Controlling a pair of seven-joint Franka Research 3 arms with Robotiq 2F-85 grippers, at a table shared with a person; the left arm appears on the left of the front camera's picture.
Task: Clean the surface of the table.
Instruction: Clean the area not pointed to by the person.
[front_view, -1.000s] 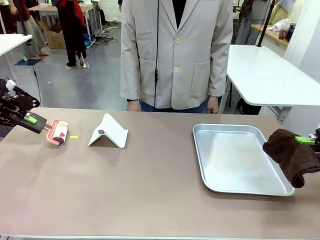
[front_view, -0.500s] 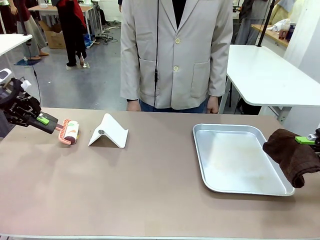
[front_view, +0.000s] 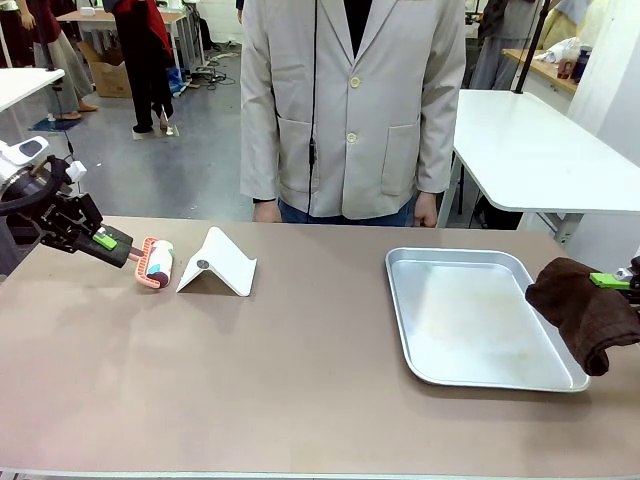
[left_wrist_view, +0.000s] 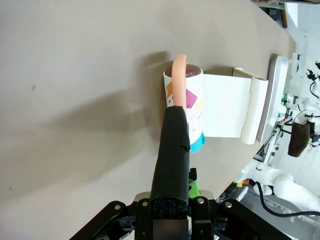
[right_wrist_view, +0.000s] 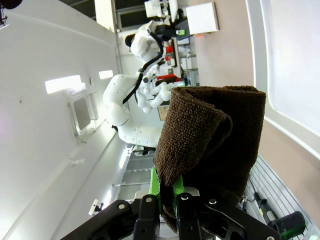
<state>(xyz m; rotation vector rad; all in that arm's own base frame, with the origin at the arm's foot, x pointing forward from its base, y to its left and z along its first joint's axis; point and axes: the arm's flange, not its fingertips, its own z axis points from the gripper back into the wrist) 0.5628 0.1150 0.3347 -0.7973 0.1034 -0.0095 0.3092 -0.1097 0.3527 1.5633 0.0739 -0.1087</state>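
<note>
The taupe-brown table (front_view: 250, 370) spreads across the front view. At its far left, my left gripper (front_view: 105, 240) is shut on the black handle (left_wrist_view: 172, 150) of a lint roller (front_view: 157, 264) with a salmon frame. The roller (left_wrist_view: 187, 95) lies on the table top (left_wrist_view: 75, 75), its end touching or nearly touching a white folded stand (front_view: 220, 265). At the right edge my right gripper (front_view: 610, 281) is shut on a dark brown cloth (front_view: 585, 310), which hangs beside the tray. The cloth (right_wrist_view: 210, 135) droops folded over the fingers of my right gripper (right_wrist_view: 167, 200).
A shiny silver tray (front_view: 480, 315) lies on the right half of the table. The white stand (left_wrist_view: 230, 112) sits just beyond the roller. A person in a pale jacket stands at the far edge, hands (front_view: 265, 210) hanging by the table. A white-topped table (front_view: 540, 150) stands behind.
My left gripper has rolled the lint roller to the right along the table, up to the white stand. The small yellow scrap seen earlier no longer shows. The right arm has held still.
</note>
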